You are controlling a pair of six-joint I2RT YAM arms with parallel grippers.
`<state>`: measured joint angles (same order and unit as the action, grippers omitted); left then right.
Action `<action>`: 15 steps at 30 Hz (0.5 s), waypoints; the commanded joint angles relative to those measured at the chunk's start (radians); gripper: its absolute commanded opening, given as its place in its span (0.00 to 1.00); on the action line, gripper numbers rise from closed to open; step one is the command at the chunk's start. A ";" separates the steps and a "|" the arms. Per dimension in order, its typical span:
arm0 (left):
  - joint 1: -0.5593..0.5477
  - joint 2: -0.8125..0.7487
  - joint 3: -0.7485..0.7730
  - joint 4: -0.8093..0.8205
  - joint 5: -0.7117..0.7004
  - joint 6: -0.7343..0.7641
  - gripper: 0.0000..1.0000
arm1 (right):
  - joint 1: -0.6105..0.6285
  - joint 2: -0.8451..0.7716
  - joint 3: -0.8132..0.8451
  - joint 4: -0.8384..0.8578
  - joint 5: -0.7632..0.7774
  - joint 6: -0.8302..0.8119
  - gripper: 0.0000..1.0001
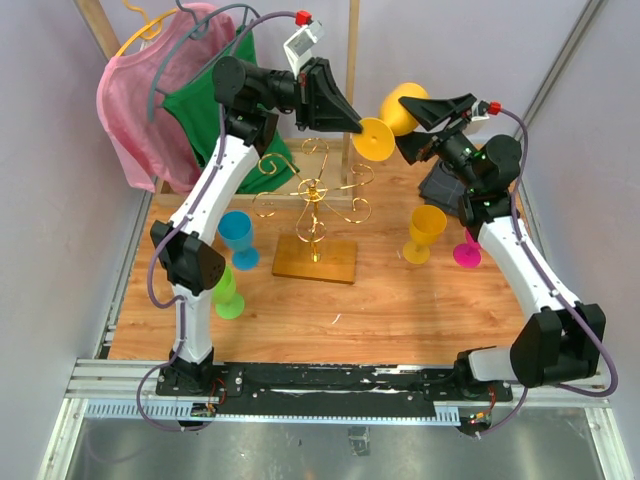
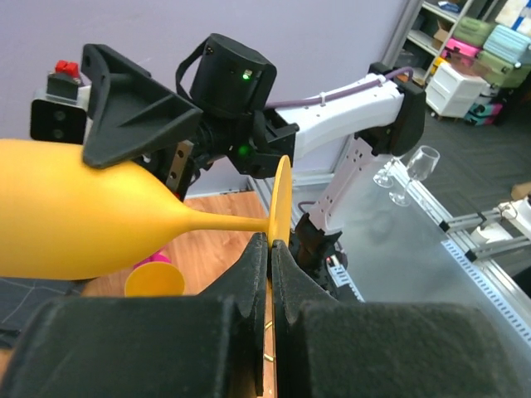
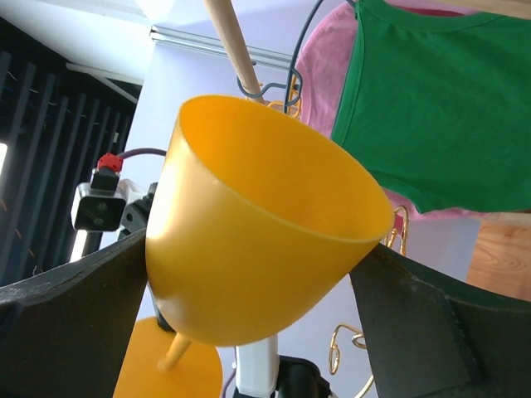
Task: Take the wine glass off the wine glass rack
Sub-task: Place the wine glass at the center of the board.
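Note:
A yellow wine glass [image 1: 403,110] hangs sideways in the air above and behind the gold wire wine glass rack [image 1: 315,200], clear of its arms. My left gripper [image 1: 358,127] is shut on the edge of the glass's round foot [image 2: 280,199]; its jaws [image 2: 271,249] pinch the disc. My right gripper [image 1: 432,112] spans the bowl [image 3: 249,249], still open, a finger [image 3: 75,290] at each side. The right gripper's finger [image 2: 124,108] also shows by the bowl in the left wrist view. A rack scroll [image 3: 344,348] shows below.
Blue [image 1: 238,238] and green [image 1: 227,292] glasses stand left of the rack's wood base [image 1: 315,262]. A yellow [image 1: 425,233] and a pink [image 1: 467,250] glass stand right. Pink [image 1: 140,100] and green [image 1: 205,110] shirts hang behind. A dark cloth [image 1: 440,185] lies back right.

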<state>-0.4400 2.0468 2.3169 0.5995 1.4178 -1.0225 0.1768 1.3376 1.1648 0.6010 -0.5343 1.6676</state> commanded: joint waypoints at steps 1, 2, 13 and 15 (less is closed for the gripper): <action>-0.026 -0.066 -0.039 0.029 0.054 0.086 0.00 | 0.028 0.011 -0.024 0.101 0.053 0.072 0.98; -0.029 -0.073 -0.054 0.029 0.061 0.096 0.00 | 0.030 0.011 -0.029 0.113 0.062 0.081 0.98; -0.053 -0.087 -0.082 0.030 0.107 0.116 0.00 | 0.030 0.018 -0.034 0.171 0.096 0.110 0.98; -0.057 -0.084 -0.081 0.030 0.113 0.113 0.00 | 0.031 0.024 -0.027 0.182 0.096 0.113 0.99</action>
<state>-0.4728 1.9995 2.2303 0.6094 1.4899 -0.9119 0.1955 1.3529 1.1217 0.7143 -0.4644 1.7630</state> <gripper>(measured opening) 0.021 0.984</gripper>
